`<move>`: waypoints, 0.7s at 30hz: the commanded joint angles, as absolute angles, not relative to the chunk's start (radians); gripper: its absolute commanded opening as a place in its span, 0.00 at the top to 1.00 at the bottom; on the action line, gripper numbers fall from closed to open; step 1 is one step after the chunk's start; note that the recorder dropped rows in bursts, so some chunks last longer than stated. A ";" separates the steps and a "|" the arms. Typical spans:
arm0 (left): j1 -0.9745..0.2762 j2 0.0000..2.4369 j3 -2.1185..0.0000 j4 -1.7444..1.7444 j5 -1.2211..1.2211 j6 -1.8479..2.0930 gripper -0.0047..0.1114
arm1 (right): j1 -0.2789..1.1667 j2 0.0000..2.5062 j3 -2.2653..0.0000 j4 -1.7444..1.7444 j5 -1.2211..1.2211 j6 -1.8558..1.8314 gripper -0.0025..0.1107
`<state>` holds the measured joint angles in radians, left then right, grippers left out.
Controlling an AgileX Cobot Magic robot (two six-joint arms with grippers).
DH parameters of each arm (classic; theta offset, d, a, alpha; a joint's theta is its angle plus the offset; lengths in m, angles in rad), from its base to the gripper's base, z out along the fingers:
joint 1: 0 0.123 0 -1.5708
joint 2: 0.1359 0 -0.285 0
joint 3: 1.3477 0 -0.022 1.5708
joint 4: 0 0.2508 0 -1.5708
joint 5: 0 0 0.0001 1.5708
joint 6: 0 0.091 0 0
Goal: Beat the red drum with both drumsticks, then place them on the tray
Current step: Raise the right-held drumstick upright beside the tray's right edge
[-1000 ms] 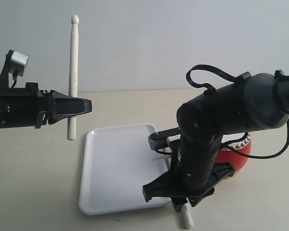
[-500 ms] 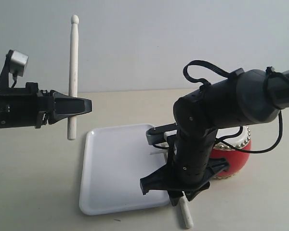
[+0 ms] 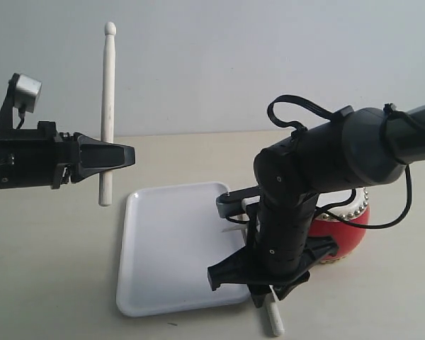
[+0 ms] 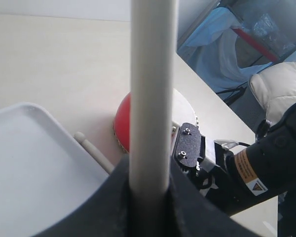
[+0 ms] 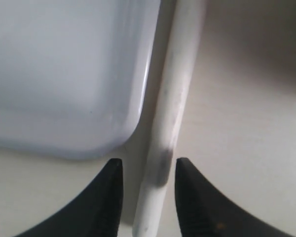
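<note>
Drum [image 3: 348, 221] sits on table [image 3: 49, 269] at right, just right of tray [image 3: 163, 248], partly hidden behind R arm [image 3: 326, 163]. R gripper [image 5: 147, 195] points down, jaws partly apart, straddling 2nd stick [image 5: 175, 98] w/ slim gap each side, no grip. That stick lies on table just beside tray's right rim, near end poking past gripper. L gripper [image 3: 125, 156] is clamped on 1st stick [image 3: 108, 106], upright, bead up, above table left of tray, well apart from R arm.
</note>
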<state>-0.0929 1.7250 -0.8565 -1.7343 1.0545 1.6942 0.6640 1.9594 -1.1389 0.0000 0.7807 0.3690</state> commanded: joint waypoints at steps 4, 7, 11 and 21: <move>-0.088 1.717 -0.864 -1.744 1.071 1.690 0.96 | 0.660 1.978 -1.145 0.009 0.794 0.362 0.67; -0.088 1.717 -0.864 -1.744 1.071 1.690 0.96 | 0.660 1.988 -1.145 0.009 0.794 0.362 0.67; -0.088 1.717 -0.864 -1.744 1.069 1.690 0.96 | 0.660 1.988 -1.145 0.009 0.794 0.362 0.67; -0.088 1.717 -0.864 -1.744 1.067 1.690 0.96 | 0.660 1.989 -1.145 0.000 0.790 0.364 0.67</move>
